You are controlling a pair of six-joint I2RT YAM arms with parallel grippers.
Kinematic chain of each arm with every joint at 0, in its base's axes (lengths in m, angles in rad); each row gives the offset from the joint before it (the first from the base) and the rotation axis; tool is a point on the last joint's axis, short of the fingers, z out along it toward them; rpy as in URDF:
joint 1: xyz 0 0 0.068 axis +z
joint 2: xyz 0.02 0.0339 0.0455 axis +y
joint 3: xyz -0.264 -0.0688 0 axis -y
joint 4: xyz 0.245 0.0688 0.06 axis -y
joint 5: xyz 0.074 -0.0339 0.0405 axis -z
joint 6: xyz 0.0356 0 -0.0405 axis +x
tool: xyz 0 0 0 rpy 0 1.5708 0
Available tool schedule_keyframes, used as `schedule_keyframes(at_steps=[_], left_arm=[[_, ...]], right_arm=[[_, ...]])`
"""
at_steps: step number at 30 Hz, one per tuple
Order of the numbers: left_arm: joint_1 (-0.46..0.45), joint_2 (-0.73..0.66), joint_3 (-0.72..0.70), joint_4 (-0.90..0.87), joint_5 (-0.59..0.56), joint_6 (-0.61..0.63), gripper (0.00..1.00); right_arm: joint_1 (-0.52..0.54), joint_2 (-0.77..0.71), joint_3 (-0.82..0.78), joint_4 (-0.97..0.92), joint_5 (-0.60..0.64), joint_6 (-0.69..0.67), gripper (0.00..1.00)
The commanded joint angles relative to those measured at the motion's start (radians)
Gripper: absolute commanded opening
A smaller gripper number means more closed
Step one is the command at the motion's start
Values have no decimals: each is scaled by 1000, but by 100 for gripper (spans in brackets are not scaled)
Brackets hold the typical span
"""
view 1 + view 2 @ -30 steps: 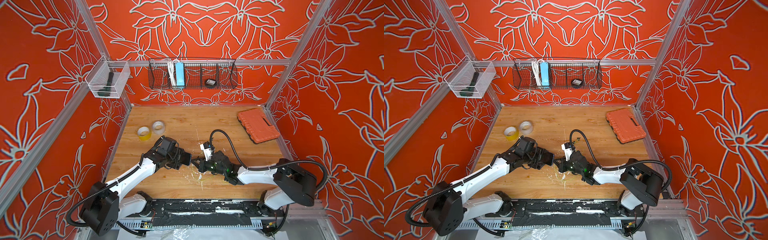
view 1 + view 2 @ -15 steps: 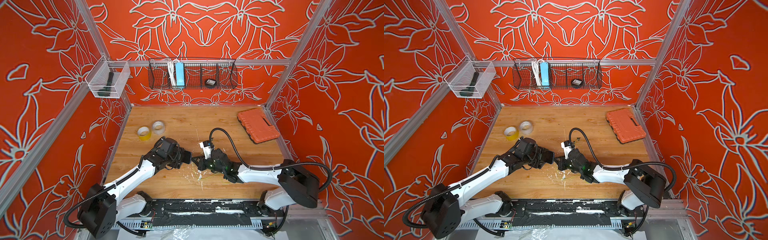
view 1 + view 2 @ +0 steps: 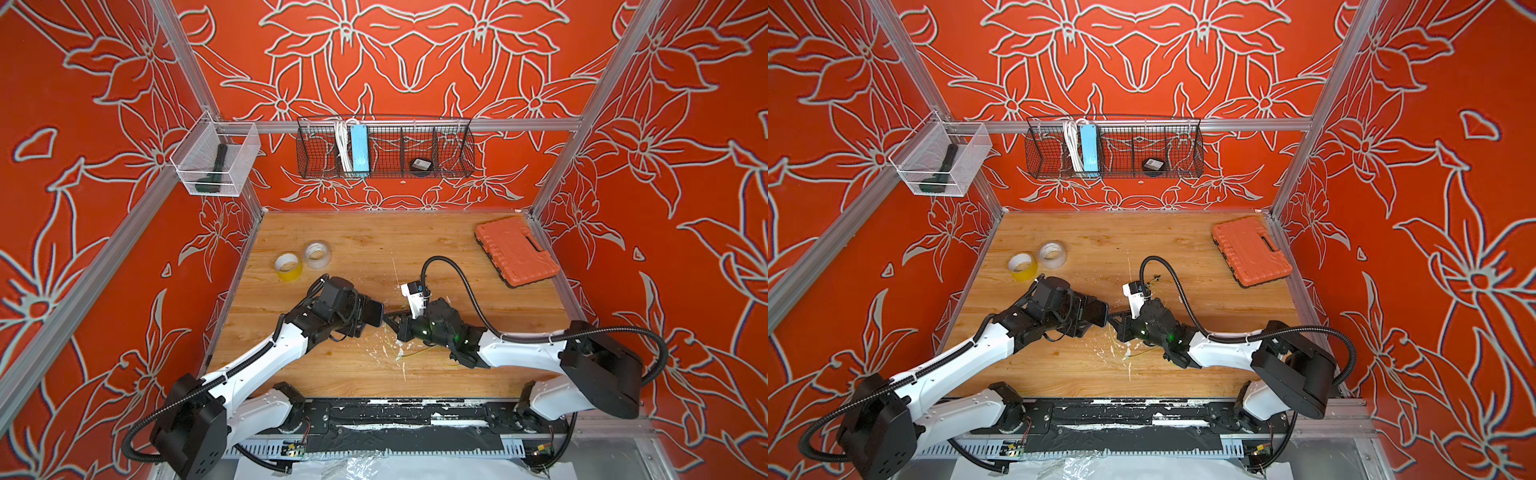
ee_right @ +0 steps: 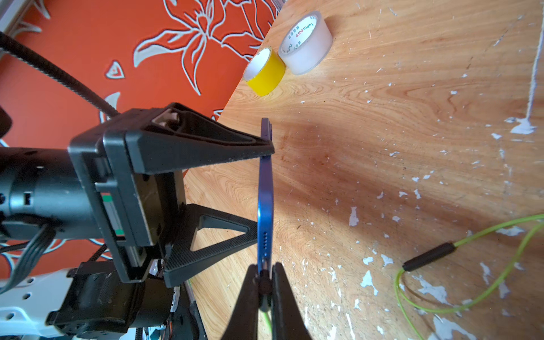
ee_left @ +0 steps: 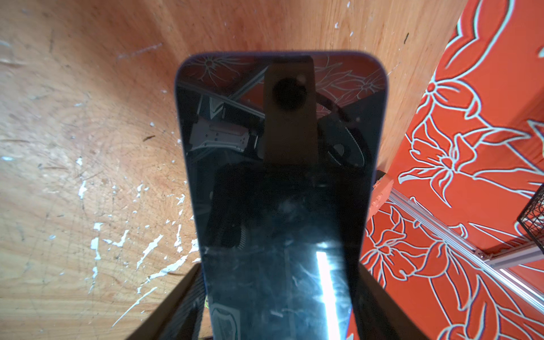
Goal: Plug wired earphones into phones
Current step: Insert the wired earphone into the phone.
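Now | left gripper (image 4: 264, 191): ribbed black fingers clamp the flat, glossy black smartphone (image 5: 279, 191) by its long edges, above the scuffed wooden table (image 4: 382, 117) | right gripper (image 4: 264, 273): pinched on the small dark plug (image 4: 265, 285) at the phone's blue rim | thin yellow-green earphone cable (image 4: 482, 297): loose loops on the wood

Blue-edged phone (image 4: 265, 188) aloft; earphone plug (image 4: 265, 285) seemingly at port.

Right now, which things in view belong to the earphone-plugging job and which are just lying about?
Job: flat black glossy-screened phone in the left jaws; thin yellow-green earphone cable, its dark plug pinched in the right jaws.
Lying about: yellow tape roll; clear tape roll; orange ribbed plastic case; black wire basket; clear wall bin.
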Motion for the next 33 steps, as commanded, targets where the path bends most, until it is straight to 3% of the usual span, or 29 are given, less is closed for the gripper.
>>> schedule_keyframes(at_steps=[1, 12, 16, 21, 27, 33], left_arm=[[-57, -48, 38, 157, 189, -40, 49], [-82, -69, 31, 153, 166, -52, 49], [-82, -91, 11, 121, 112, -60, 47], [-82, -129, -10, 42, 4, -92, 45], [-70, -139, 6, -35, -106, -103, 43], [-57, -55, 19, -88, -134, -102, 43]], right_arm=[[11, 5, 39, -38, 10, -57, 0], [9, 32, 86, -51, 1, 10, 0], [8, 10, 90, -138, 67, 3, 0], [9, -30, 92, -244, 105, -11, 17], [9, -61, 83, -277, 89, -9, 52], [9, -141, 78, -287, 52, -35, 79]])
